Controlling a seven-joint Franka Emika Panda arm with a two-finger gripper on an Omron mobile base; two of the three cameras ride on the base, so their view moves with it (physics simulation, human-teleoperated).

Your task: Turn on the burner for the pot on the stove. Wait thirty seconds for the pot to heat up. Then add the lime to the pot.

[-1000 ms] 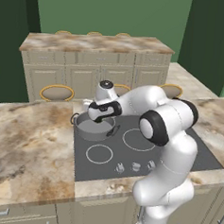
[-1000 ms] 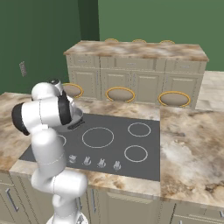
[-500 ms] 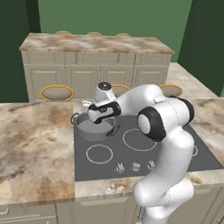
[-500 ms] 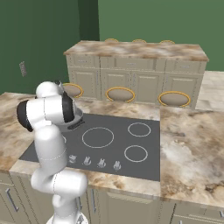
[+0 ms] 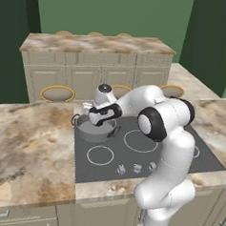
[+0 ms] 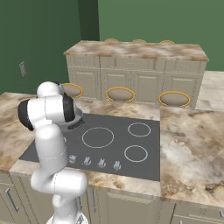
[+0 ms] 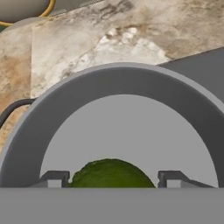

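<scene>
My gripper (image 7: 109, 179) sits right over the mouth of the pot (image 7: 118, 127), pointing down into it. In the hand view the two fingertips (image 7: 52, 178) stand apart with the lime (image 7: 109, 174) between them; I can't tell whether the pads actually touch it or whether it has dropped clear, so grip state is unconfirmed. Lime is dark green and rough-skinned, and sits against the pot's pale grey floor, inside the rim line. One dark side handle (image 7: 13, 109) of the pot curves out at the left edge of that view. From the left base view my gripper (image 5: 96, 117) is low over the pot (image 5: 93, 130), which stands on the back left ring of the stove (image 5: 145, 153), other handle facing the middle of the cooktop. White burner rings show on the cooktop, and a row of silver knobs (image 5: 136, 168) runs along its front edge. Marble counter (image 5: 31, 142) surrounds the stove. From the right base view my own arm covers most of the pot (image 6: 75, 119). Beyond the counter: three round stools (image 6: 120, 94) in front of a cabinet island (image 6: 135, 65).
</scene>
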